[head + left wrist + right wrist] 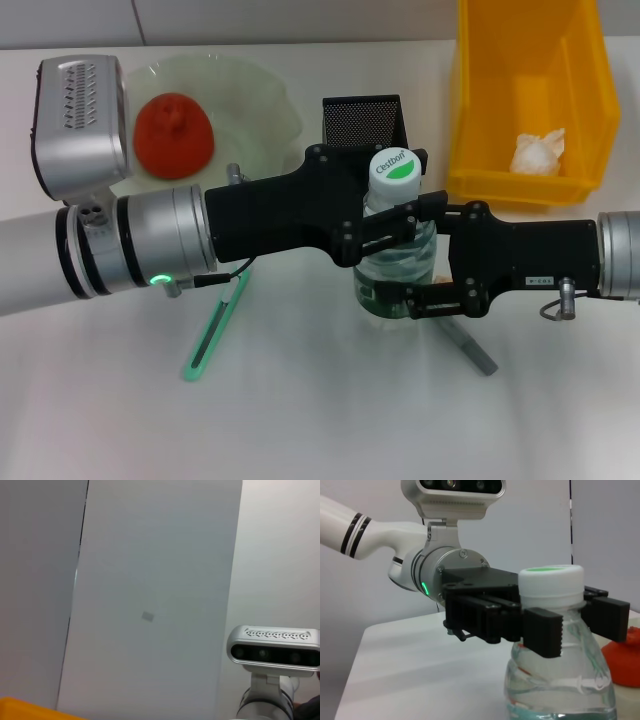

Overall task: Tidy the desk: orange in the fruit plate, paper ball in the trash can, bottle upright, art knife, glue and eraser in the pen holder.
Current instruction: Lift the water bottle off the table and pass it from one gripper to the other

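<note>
Bottle (398,245) stands upright mid-desk, just in front of the pen holder (362,120). Right gripper (408,268) has its jaws spread around the body, lower down. Left gripper (405,215) pinches the neck under the cap.

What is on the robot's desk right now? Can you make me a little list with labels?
bottle: standing upright, white cap with green top, middle of the table
left gripper: at the bottle's neck, fingers either side just under the cap
right gripper: beside the bottle, open, one finger at its neck, one lower down
orange: in the fruit plate, orange
paper ball: in the yellow trash can
pen holder: black mesh, behind the bottle
green art knife: lying on the table
grey pen-like thing: on the table, near the bottle
</note>
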`<action>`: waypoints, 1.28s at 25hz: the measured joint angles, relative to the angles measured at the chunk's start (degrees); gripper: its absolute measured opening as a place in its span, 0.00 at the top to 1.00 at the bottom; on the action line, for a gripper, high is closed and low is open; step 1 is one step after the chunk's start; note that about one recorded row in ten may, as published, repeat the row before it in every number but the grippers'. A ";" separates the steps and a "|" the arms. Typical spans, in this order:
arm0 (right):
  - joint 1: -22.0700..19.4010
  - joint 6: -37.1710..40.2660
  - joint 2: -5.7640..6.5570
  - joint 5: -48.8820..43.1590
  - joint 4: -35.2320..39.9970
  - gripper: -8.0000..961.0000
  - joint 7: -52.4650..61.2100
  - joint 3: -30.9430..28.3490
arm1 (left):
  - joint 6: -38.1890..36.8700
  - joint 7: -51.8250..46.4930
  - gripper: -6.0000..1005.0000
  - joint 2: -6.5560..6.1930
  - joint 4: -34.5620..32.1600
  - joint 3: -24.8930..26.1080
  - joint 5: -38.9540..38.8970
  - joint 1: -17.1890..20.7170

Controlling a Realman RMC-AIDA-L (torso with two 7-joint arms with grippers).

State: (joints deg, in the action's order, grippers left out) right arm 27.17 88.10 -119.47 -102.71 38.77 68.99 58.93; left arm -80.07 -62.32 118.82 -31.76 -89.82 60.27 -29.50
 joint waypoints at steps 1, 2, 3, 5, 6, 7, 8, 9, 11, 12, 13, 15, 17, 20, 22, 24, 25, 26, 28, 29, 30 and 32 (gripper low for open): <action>-0.02 0.00 -0.02 0.04 -0.03 0.22 -0.02 -0.02 | -0.26 0.00 0.56 0.00 0.00 0.06 0.01 0.03; -0.14 0.00 -0.05 0.08 -0.07 0.22 -0.06 -0.06 | -0.43 0.01 0.56 0.01 0.00 0.09 0.03 0.06; -0.14 0.00 -0.05 0.08 -0.07 0.22 -0.06 -0.06 | -0.43 0.01 0.56 0.01 0.00 0.09 0.03 0.06; -0.24 0.01 -0.09 0.11 -0.09 0.22 -0.07 -0.06 | -0.77 0.01 0.56 0.00 0.00 0.14 0.06 0.15; -0.29 0.01 -0.12 0.12 -0.09 0.22 -0.07 -0.06 | -0.78 0.01 0.56 0.01 -0.01 0.14 0.06 0.17; -0.33 0.00 -0.12 0.12 -0.09 0.22 -0.08 -0.06 | -0.79 0.01 0.56 0.01 -0.01 0.14 0.06 0.21; -0.36 -0.01 -0.13 0.12 -0.09 0.22 -0.08 -0.06 | -0.79 0.01 0.56 0.01 -0.01 0.14 0.06 0.21; -0.47 -0.07 -0.14 0.14 -0.09 0.22 -0.09 -0.06 | -0.82 0.01 0.56 0.01 -0.02 0.15 0.06 0.28; -0.50 -0.11 -0.15 0.14 -0.09 0.22 -0.09 -0.06 | -0.85 0.01 0.56 0.01 -0.03 0.16 0.06 0.36; -0.52 -0.13 -0.15 0.15 -0.09 0.22 -0.09 -0.06 | -0.87 0.01 0.56 0.01 -0.07 0.17 0.06 0.43; -0.53 -0.14 -0.15 0.17 -0.10 0.22 -0.09 -0.05 | -0.90 0.01 0.56 0.01 -0.09 0.17 0.05 0.49; -0.53 -0.14 -0.15 0.19 -0.10 0.22 -0.09 -0.04 | -0.94 0.01 0.56 0.01 -0.16 0.18 0.04 0.56; -0.54 -0.14 -0.15 0.19 -0.10 0.22 -0.09 -0.04 | -0.98 0.01 0.56 0.01 -0.21 0.17 0.03 0.64; -0.54 -0.15 -0.15 0.19 -0.10 0.22 -0.09 -0.04 | -1.01 0.00 0.56 0.00 -0.24 0.18 -0.01 0.74; -0.54 -0.15 -0.15 0.20 -0.10 0.22 -0.09 -0.04 | -1.15 -0.08 0.56 -0.01 -0.35 0.17 -0.02 0.80; -0.54 -0.28 -0.15 0.21 -0.09 0.22 -0.09 -0.04 | -2.24 -0.74 0.56 -0.14 -0.91 0.93 -0.20 0.92; -0.54 -0.28 -0.15 0.21 -0.09 0.22 -0.09 -0.04 | -2.24 -0.74 0.56 -0.14 -0.91 0.93 -0.20 0.92; -0.54 -0.29 -0.15 0.23 -0.12 0.22 -0.12 -0.05 | -2.87 -0.87 0.56 -0.17 -1.00 1.70 -0.24 0.95; -0.54 -0.43 -0.15 0.25 -0.30 0.22 -0.61 -0.06 | -4.03 -0.90 0.56 -0.15 -1.06 3.20 -0.33 0.95; -0.54 -0.54 -0.15 0.28 -0.55 0.22 -0.76 -0.06 | -4.86 -0.92 0.56 -0.15 -1.19 4.16 -0.33 0.96; -0.54 -0.54 -0.15 0.28 -0.55 0.22 -0.76 -0.06 | -4.86 -0.92 0.56 -0.15 -1.19 4.16 -0.33 0.96; -0.54 -0.76 -0.15 0.29 -0.79 0.22 -0.77 -0.07 | -5.25 -0.93 0.56 -0.19 -1.41 4.52 -0.33 0.96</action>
State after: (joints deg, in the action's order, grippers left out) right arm 26.63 87.34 -119.62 -102.41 37.98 68.22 58.86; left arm -85.32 -63.25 118.63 -33.17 -85.30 59.94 -28.54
